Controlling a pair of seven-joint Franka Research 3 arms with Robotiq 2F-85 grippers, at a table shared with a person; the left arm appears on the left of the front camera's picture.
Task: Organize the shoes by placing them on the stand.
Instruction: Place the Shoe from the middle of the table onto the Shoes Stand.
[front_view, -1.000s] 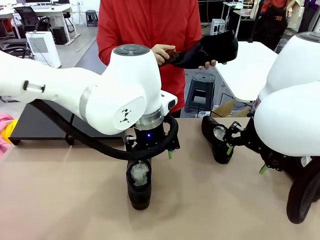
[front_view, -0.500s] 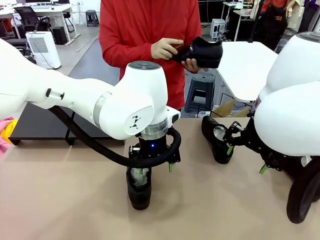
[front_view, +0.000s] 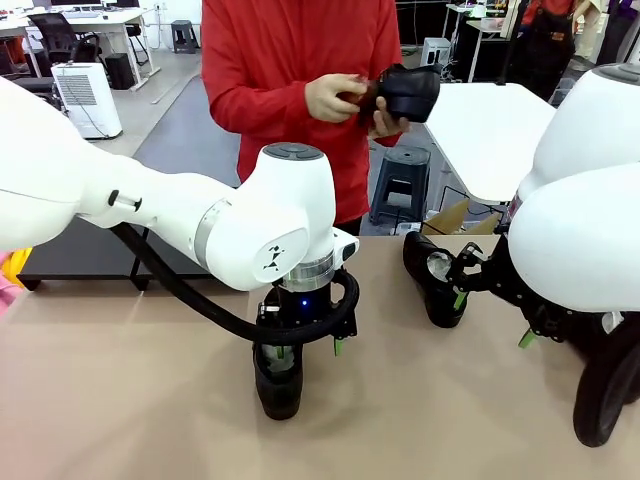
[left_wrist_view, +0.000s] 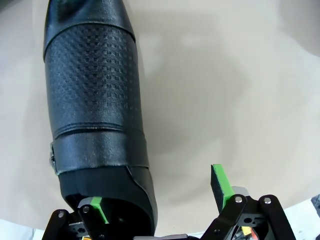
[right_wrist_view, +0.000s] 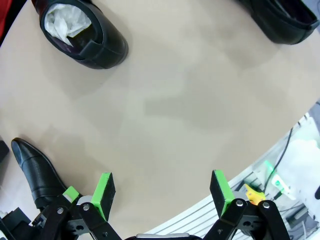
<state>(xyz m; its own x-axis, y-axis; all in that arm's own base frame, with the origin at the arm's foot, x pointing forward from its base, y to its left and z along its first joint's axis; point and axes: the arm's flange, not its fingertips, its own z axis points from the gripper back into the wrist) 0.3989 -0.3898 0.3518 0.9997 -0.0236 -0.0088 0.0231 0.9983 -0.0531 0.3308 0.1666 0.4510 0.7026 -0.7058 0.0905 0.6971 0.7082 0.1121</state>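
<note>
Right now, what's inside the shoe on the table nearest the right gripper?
Crumpled white paper fills the opening of the shoe. How far it reaches toward the toe is hidden by the leather upper.

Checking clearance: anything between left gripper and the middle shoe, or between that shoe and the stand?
Nothing visible. The left gripper is open at the shoe's heel end. The table toward the stand looks bare, though the left arm hides part of it.

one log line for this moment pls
left end effector: open, at heel of middle shoe | right end effector: open, above table | person: holding second shoe | stand: far left, partly hidden
</note>
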